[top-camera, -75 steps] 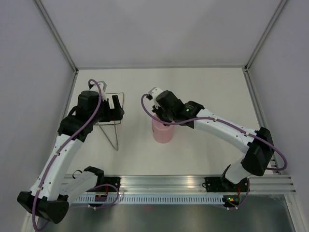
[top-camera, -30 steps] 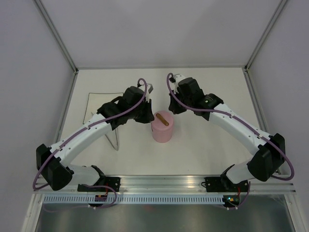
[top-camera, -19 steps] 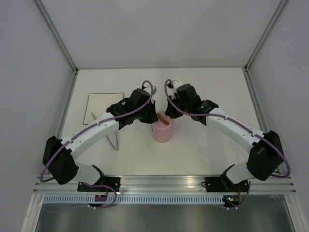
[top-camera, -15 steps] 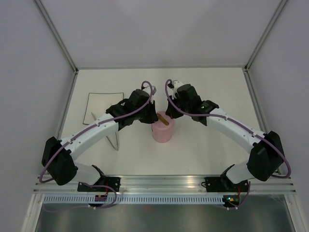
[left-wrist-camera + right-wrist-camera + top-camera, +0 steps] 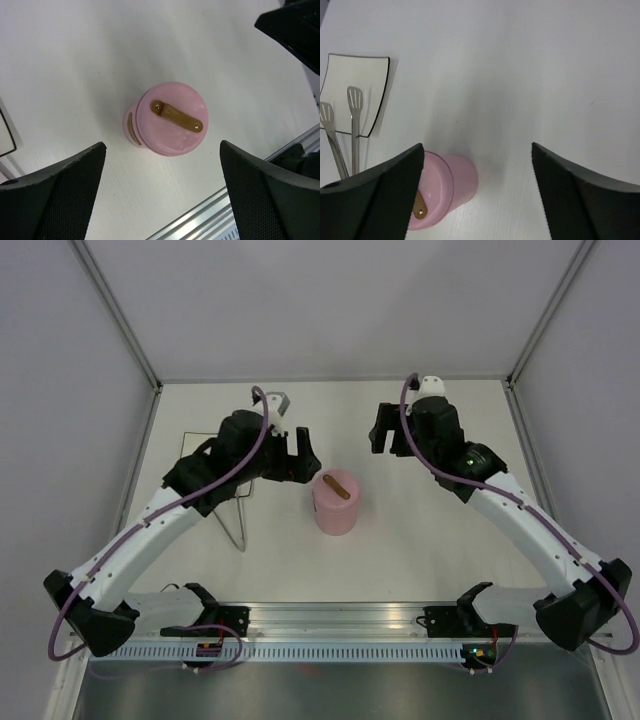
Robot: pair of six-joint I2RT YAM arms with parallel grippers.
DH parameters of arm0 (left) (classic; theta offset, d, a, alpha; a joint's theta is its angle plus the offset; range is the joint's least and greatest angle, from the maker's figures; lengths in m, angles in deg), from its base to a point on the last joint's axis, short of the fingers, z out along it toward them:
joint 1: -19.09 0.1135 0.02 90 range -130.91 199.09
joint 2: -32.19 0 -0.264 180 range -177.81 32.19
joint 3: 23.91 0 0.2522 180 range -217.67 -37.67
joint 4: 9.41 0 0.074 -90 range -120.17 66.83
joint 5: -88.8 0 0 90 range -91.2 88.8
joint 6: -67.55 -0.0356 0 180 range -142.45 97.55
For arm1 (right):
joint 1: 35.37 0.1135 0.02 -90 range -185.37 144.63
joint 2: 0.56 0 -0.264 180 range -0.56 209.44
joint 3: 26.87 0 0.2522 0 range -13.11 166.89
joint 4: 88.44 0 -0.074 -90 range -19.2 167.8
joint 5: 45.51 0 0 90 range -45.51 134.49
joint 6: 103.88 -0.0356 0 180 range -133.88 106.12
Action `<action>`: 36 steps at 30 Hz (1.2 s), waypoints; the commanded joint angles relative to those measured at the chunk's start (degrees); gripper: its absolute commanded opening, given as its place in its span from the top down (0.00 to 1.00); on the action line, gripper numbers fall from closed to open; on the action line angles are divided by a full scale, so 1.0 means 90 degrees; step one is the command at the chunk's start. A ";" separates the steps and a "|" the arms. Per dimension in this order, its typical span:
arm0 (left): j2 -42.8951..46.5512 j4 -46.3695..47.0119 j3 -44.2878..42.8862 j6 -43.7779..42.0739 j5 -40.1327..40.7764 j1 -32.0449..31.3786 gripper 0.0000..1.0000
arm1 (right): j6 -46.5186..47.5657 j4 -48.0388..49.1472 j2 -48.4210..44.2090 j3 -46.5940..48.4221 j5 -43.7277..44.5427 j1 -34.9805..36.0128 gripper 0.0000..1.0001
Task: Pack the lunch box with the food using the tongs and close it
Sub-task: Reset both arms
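Nearest you, the tongs lie left of centre, their flat tips resting on a white black-edged sheet, well apart from both grippers. Just to their right stands the pink lunch box, upright, its lid on with the brown strap handle across the top. Your left gripper hangs above it, fingers wide apart, the box below them and touching neither. Farther back and to the right, your right gripper is also spread wide and holds nothing, with the box off to its side.
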 commanded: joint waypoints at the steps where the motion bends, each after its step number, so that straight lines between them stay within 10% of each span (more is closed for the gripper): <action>1: 0.0351 -0.0291 -0.0660 -0.0243 0.0201 0.0538 0.00 | -0.0224 0.0183 -0.0819 0.0152 0.0776 -0.0043 0.02; 12: 0.0887 -0.0009 -0.0049 0.0323 -0.0786 0.2600 0.00 | -0.0156 0.0349 -0.2929 -0.1419 0.1001 -0.0053 0.02; 36: 0.5497 0.0694 0.3537 0.0177 0.0093 0.2660 0.00 | -0.0996 0.0954 -0.6291 -0.4449 0.0640 -0.0053 0.02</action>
